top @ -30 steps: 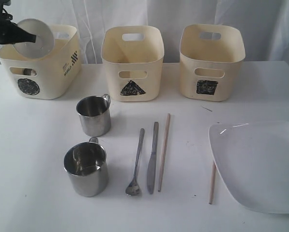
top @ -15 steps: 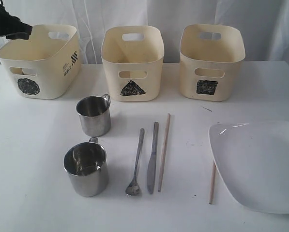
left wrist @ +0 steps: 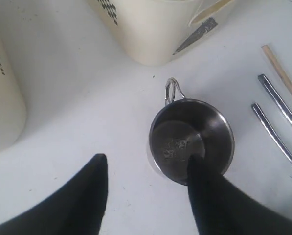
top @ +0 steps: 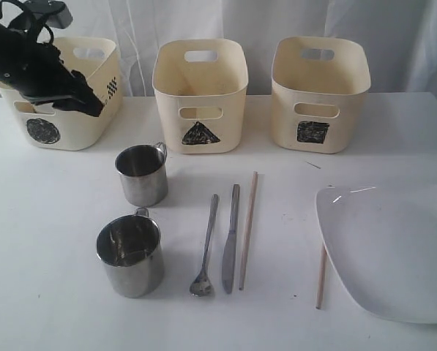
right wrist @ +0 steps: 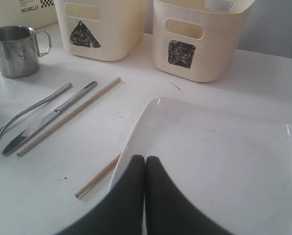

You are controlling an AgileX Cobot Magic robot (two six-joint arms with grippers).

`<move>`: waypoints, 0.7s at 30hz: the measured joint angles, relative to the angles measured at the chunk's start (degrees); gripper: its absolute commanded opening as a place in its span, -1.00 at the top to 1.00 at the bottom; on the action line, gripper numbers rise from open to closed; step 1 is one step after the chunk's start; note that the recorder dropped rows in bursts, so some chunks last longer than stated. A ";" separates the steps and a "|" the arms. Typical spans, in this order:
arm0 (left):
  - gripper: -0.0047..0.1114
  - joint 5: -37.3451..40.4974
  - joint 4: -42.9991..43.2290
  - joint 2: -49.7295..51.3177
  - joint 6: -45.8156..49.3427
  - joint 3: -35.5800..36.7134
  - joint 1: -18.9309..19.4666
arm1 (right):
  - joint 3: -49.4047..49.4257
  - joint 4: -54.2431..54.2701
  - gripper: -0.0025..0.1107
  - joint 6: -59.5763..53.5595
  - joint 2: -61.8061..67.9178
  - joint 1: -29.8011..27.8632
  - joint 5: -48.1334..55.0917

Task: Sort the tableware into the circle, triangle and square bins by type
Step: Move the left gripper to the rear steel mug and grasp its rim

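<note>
Cream circle bin (top: 64,135) is far left. The left gripper (top: 86,102) hangs in front of its near wall, jaws spread wide, nothing held. Just right of it and nearer the camera stands the far steel mug (top: 141,175), upright, mouth up, handle toward the triangle bin (top: 200,95). In the left wrist view one fingertip (left wrist: 194,164) overlaps the mug rim; whether they touch I cannot tell.

Likely next pick is this mug. It lies ahead of and below the open fingers, axis vertical, and the left arm is far nearer than the right.

The near steel mug (top: 130,256) sits closer to the camera, apart. Then the spoon (top: 206,245), knife (top: 230,238) and chopstick (top: 247,227) lie roughly parallel, long axes running toward the bins. Next are the square bin (top: 320,95) and the second chopstick (top: 320,276), tucked by the plate (top: 394,248) edge. The right gripper (right wrist: 145,164) is over the plate rim, fingers pressed together, empty.
</note>
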 measured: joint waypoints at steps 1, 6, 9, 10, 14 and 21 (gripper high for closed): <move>-0.10 -0.11 0.00 0.25 0.00 0.15 -0.19 | 0.00 0.00 0.96 0.00 0.00 0.00 0.00; -0.10 0.79 0.00 2.62 0.00 0.15 -0.22 | 0.00 0.00 0.96 0.00 0.00 0.00 0.00; -0.10 1.04 -0.41 4.77 0.00 0.15 -0.22 | 0.00 0.00 0.96 0.00 0.00 0.00 0.00; -0.10 1.04 -0.54 5.34 0.00 0.27 -0.22 | 0.00 0.00 0.96 0.00 0.00 0.00 0.00; -0.10 1.17 -2.12 6.84 0.00 0.27 -0.22 | 0.00 0.00 0.96 0.00 0.00 0.00 0.00; -0.10 0.85 -3.18 8.55 0.30 0.27 -0.22 | 0.00 0.00 0.96 0.00 0.00 0.00 0.00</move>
